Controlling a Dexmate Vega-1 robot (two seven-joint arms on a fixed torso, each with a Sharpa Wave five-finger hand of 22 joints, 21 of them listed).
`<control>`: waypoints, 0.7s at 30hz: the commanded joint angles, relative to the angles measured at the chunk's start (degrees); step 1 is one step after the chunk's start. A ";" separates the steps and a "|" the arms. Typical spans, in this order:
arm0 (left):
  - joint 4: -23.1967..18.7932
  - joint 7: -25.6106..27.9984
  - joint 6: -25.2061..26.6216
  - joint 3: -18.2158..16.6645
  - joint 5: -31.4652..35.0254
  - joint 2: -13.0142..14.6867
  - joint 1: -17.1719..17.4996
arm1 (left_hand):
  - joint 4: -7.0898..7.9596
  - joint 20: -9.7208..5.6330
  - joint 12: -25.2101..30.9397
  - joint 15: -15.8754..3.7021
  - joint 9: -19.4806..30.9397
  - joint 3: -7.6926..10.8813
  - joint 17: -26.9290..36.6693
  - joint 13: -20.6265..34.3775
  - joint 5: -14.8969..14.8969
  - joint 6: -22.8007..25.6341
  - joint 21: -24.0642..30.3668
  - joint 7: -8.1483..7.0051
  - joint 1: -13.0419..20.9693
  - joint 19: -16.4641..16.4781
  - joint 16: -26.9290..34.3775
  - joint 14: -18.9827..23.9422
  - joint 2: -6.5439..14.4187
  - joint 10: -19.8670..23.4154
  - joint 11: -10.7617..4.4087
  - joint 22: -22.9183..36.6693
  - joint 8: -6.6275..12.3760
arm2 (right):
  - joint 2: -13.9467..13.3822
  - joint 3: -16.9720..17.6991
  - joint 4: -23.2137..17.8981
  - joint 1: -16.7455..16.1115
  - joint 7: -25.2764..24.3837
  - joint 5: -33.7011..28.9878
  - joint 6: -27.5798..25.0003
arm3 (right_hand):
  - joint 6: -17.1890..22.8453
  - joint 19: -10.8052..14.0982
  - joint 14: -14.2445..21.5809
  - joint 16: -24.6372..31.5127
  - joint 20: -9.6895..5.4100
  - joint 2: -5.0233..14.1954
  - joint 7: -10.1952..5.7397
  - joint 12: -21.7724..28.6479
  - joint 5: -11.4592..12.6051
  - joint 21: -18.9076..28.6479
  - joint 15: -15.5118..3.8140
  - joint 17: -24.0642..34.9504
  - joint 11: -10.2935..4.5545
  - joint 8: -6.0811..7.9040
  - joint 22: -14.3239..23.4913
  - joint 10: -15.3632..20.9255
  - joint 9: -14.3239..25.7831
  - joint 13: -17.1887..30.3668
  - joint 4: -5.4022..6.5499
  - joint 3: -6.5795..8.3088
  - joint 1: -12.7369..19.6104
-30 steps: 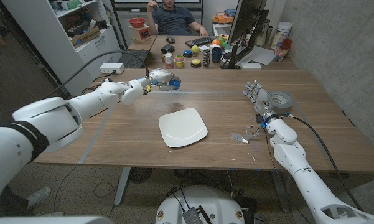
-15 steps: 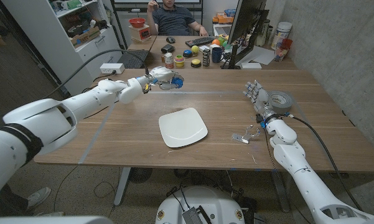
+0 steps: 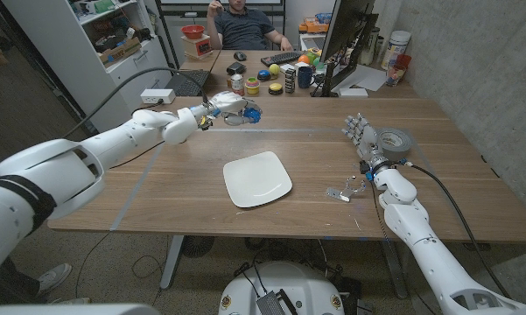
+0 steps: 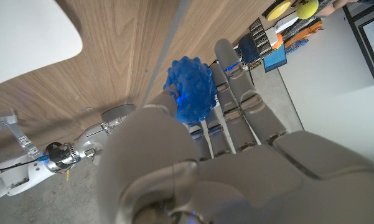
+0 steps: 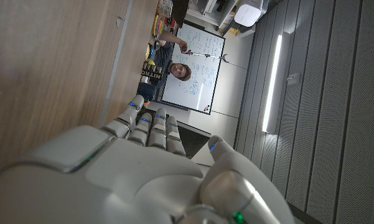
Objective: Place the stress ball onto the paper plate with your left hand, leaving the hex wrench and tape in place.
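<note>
Wooden bench [image 3: 157, 188], grained planks: square white paper plate [image 3: 257, 178] at centre; beyond it, left hand [image 3: 228, 108] grips knobbly blue stress ball [image 4: 190, 91]; right hand [image 3: 361, 136], fingers apart, holds nothing, beside grey tape [image 3: 395, 141] roll.

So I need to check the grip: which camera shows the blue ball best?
The left wrist view: the blue ball is close up, held between the left robot hand's fingers. The head view shows the ball small and partly hidden by that robot hand.

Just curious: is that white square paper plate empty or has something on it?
Empty. The white square paper plate is bare; the left hand holds the blue spiky ball.
</note>
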 commanded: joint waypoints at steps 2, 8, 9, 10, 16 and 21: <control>-3.20 -0.60 -6.59 -3.02 0.03 2.38 1.39 | -0.43 -6.19 0.56 -10.37 0.14 0.16 0.20 3.06 0.18 5.48 0.44 1.46 2.15 -0.21 -0.42 3.56 1.46 2.76 -2.72 0.16 0.72 | -0.02 -0.27 -0.99 -0.52 -0.94 -0.44 0.11 | 0.40 0.61 0.41 0.03 -2.97 3.89 0.46 0.27 0.30 -0.33 -0.12 0.14 0.03 0.40 0.28 0.59 0.22 0.30 -0.22 0.05 -0.71; -5.94 -1.99 -9.41 -4.88 0.66 3.96 2.62 | -0.65 -6.18 0.68 -10.40 0.19 0.16 0.27 2.96 0.15 5.96 0.51 0.98 2.40 -0.20 -0.62 3.79 1.29 2.95 -2.96 0.21 0.92 | 0.03 -0.48 -1.49 -0.87 -1.53 -0.70 0.38 | 0.36 0.65 0.46 0.04 -2.99 3.85 0.44 0.27 0.30 -0.46 -0.10 0.14 0.05 0.39 0.28 0.60 0.22 0.30 -0.22 0.01 -0.73; -6.54 -2.16 -9.84 -5.23 0.90 4.28 2.87 | -0.70 -6.18 0.69 -10.39 0.20 0.15 0.28 2.94 0.15 5.94 0.52 1.03 2.45 -0.20 -0.68 3.80 1.24 2.95 -2.99 0.22 0.92 | 0.05 -0.53 -1.55 -0.94 -1.62 -0.74 0.47 | 0.35 0.67 0.44 0.03 -2.99 3.86 0.42 0.27 0.30 -0.47 -0.10 0.14 0.04 0.39 0.28 0.62 0.22 0.30 -0.22 0.01 -0.72; -7.20 -2.25 -10.19 -5.58 1.23 4.62 3.13 | -0.73 -6.18 0.69 -10.40 0.21 0.14 0.29 2.92 0.15 5.92 0.53 1.03 2.48 -0.22 -0.71 3.83 1.21 2.95 -2.95 0.22 0.92 | 0.09 -0.57 -1.61 -1.00 -1.74 -0.79 0.56 | 0.35 0.70 0.45 0.03 -3.00 3.85 0.41 0.28 0.30 -0.47 -0.07 0.14 0.06 0.39 0.28 0.64 0.22 0.30 -0.22 0.00 -0.73; -10.32 -3.36 -12.45 -7.89 2.24 6.00 4.68 | -0.89 -6.17 0.80 -10.42 0.26 0.12 0.36 2.81 0.12 6.28 0.62 0.72 2.68 -0.22 -0.92 4.04 1.12 3.17 -3.20 0.28 1.08 | 0.27 -0.89 -1.81 -1.35 -2.26 -0.96 1.19 | 0.32 0.74 0.49 0.04 -2.95 3.83 0.48 0.28 0.30 -0.56 -0.01 0.14 0.06 0.38 0.28 0.65 0.22 0.30 -0.21 -0.03 -0.75; -13.23 -3.47 -13.91 -9.74 4.04 7.10 6.13 | -0.98 -6.18 0.83 -10.45 0.31 0.10 0.41 2.72 0.11 6.53 0.68 0.61 2.81 -0.27 -1.09 4.18 1.08 3.18 -3.33 0.32 1.21 | 0.40 -1.15 -2.66 -2.19 -3.03 -1.19 1.72 | 0.32 0.78 0.48 0.03 -2.98 3.82 0.48 0.28 0.30 -0.63 -0.04 0.14 0.09 0.38 0.29 0.67 0.22 0.30 -0.22 -0.04 -0.75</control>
